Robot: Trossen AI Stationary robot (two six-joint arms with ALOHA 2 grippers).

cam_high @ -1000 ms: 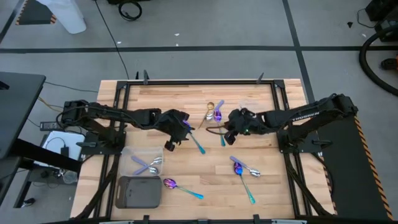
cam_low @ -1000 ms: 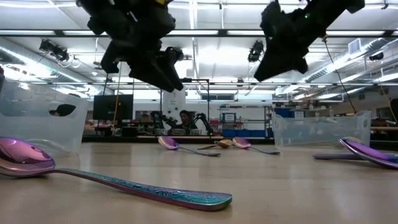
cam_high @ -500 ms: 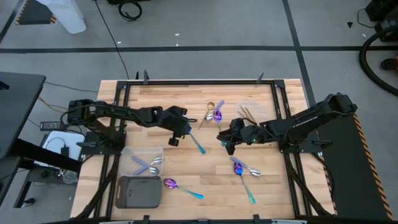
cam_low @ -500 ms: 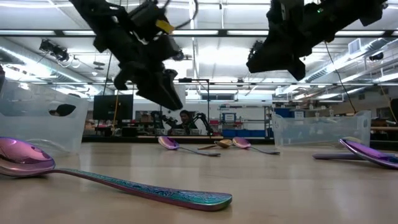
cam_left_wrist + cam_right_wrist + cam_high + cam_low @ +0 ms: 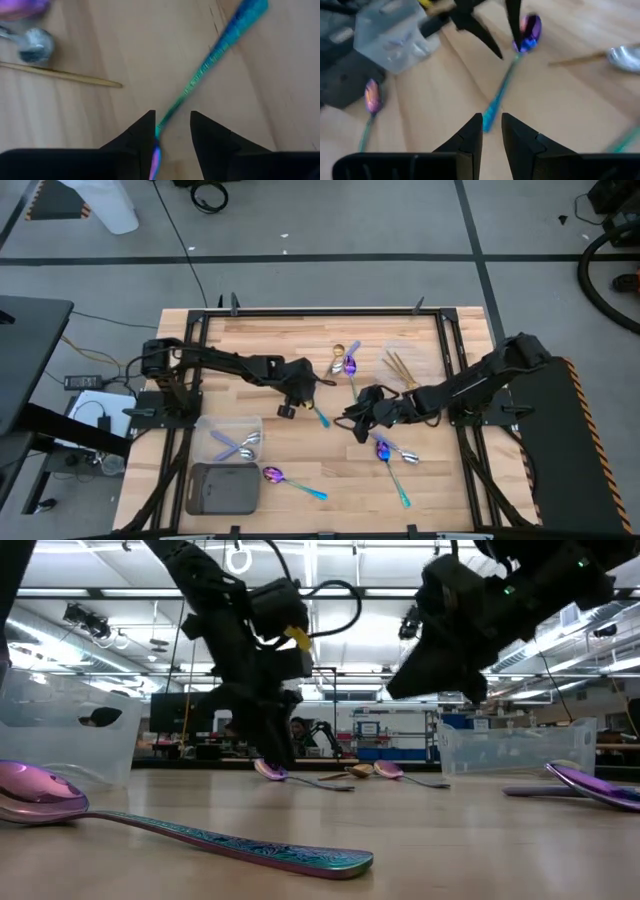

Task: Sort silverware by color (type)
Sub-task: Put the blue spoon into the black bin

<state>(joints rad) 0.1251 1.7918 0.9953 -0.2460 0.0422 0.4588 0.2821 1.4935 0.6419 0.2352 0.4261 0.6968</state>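
Observation:
A spoon with a purple-blue bowl and teal handle (image 5: 320,417) lies mid-table. My left gripper (image 5: 299,393) is down at the spoon's bowl end; in the left wrist view the open left gripper (image 5: 171,116) straddles the spoon's thin neck (image 5: 200,75) on the wood. My right gripper (image 5: 353,423) hovers just right of the handle tip; the right wrist view shows the right gripper (image 5: 491,117) narrowly open and empty, aimed at the teal handle (image 5: 497,100). More silverware lies around: a purple and silver pair (image 5: 345,362), gold pieces (image 5: 400,367), several spoons (image 5: 392,452), one purple spoon (image 5: 290,479).
A clear tray (image 5: 250,423) at the front left holds lavender-silver spoons (image 5: 238,444). A dark grey tray (image 5: 222,487) sits in front of it. Another clear tray (image 5: 510,750) stands at the far right. A gold utensil (image 5: 60,74) lies close to my left gripper.
My left gripper has moved right and dropped to the table over the teal-handled spoon. My right gripper has swung left and toward the front, away from the gold pieces.

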